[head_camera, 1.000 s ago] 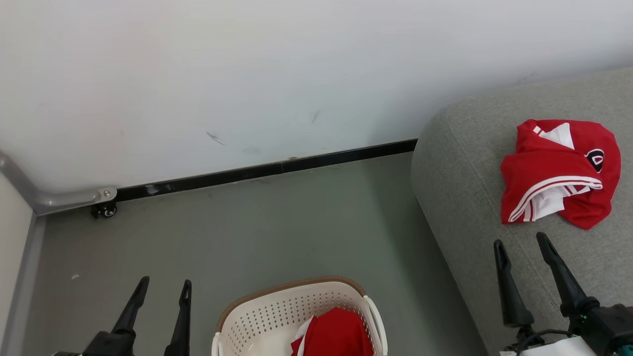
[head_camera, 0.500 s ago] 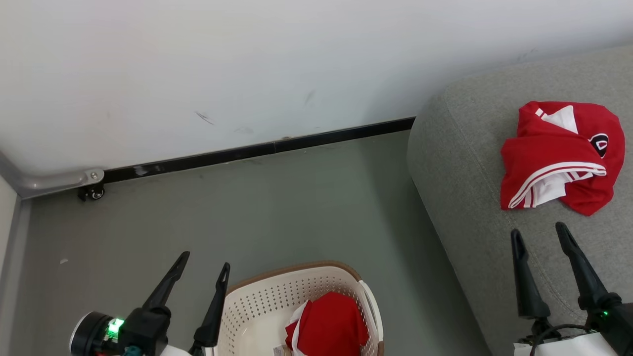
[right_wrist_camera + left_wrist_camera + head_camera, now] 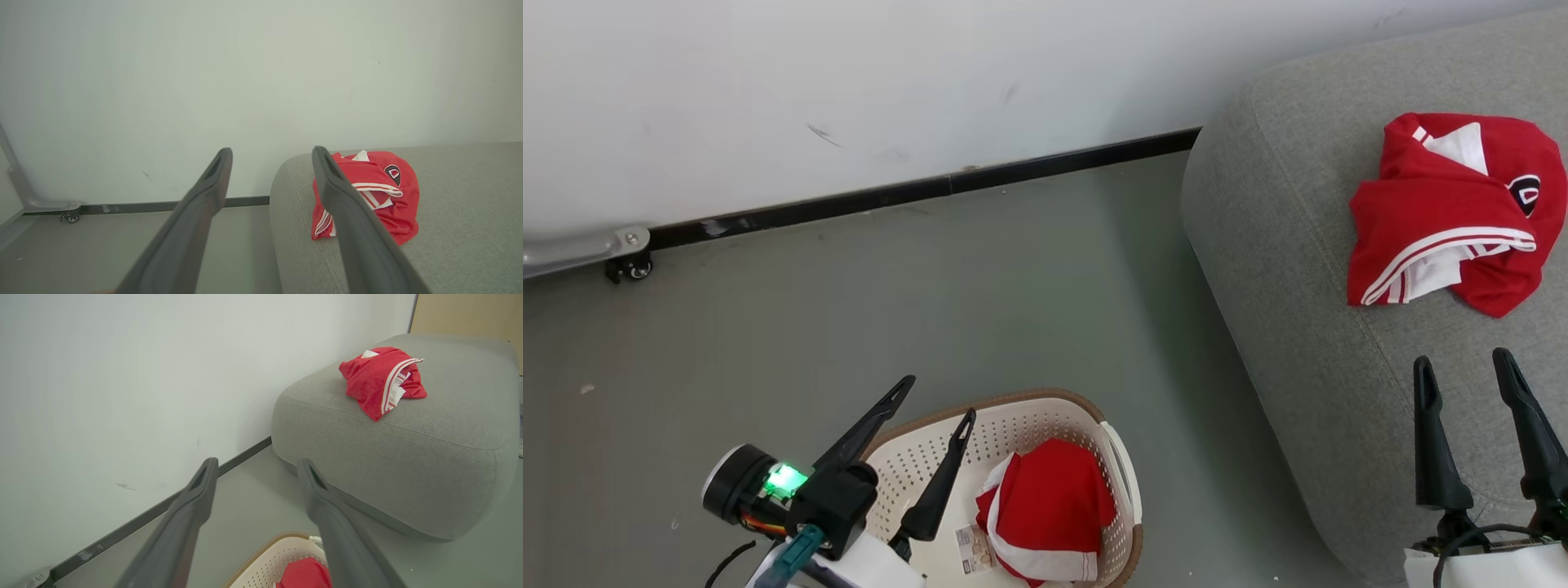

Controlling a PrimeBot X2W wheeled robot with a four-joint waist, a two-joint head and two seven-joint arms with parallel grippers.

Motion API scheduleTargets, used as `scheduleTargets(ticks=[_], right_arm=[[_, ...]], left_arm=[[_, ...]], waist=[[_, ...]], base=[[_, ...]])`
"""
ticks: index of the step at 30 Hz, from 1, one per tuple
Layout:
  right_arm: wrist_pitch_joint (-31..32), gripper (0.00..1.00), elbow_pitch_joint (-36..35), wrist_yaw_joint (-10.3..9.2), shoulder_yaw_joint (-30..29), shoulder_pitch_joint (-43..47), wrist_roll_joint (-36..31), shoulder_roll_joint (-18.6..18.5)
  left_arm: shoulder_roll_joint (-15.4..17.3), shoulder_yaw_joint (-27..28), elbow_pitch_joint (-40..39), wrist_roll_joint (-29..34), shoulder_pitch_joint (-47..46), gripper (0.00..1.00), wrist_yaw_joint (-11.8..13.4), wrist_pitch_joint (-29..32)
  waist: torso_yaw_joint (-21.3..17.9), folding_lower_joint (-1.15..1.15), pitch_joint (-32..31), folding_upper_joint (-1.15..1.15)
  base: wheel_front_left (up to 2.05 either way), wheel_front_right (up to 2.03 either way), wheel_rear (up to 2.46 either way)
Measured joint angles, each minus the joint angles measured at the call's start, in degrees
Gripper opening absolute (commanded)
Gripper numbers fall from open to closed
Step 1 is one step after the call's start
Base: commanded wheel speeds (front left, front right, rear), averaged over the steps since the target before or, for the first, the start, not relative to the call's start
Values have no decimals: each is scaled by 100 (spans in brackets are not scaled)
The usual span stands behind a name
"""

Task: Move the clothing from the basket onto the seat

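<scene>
One red garment with white stripes point(image 3: 1454, 212) lies crumpled on the grey seat point(image 3: 1298, 269) at the right; it also shows in the left wrist view point(image 3: 380, 381) and the right wrist view point(image 3: 367, 196). A second red garment point(image 3: 1045, 510) sits inside the cream basket point(image 3: 1111, 457) on the floor at bottom centre. My left gripper point(image 3: 938, 400) hangs open over the basket's left rim, empty. My right gripper point(image 3: 1462, 363) stands open above the seat's near edge, below the garment there, holding nothing.
A white wall with a black baseboard point(image 3: 915, 192) runs behind the grey floor point(image 3: 890, 310). A metal frame leg on a small caster point(image 3: 625, 257) stands at the far left by the wall. A paper tag point(image 3: 974, 549) lies in the basket.
The head view has tilted down, shifting the whole scene up. My left gripper has swung right and forward to the basket's left rim. The right gripper stays open over the seat.
</scene>
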Motion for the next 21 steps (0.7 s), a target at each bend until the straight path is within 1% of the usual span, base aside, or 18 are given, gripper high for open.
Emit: scheduleTargets(ticks=[6, 21], right_arm=[[-59, 100, -120, 0, -14, -162, 8, 1], [-201, 100, -241, 0, -153, -837, 203, 1]], left_arm=[[-60, -198, 208, 132, -311, 100, -131, 66], [-151, -542, 1005, 357, -968, 100, -286, 200]], waist=[[-83, 0, 330, 0], [-338, 0, 1248, 0]], base=[[0, 0, 0], [0, 0, 0]])
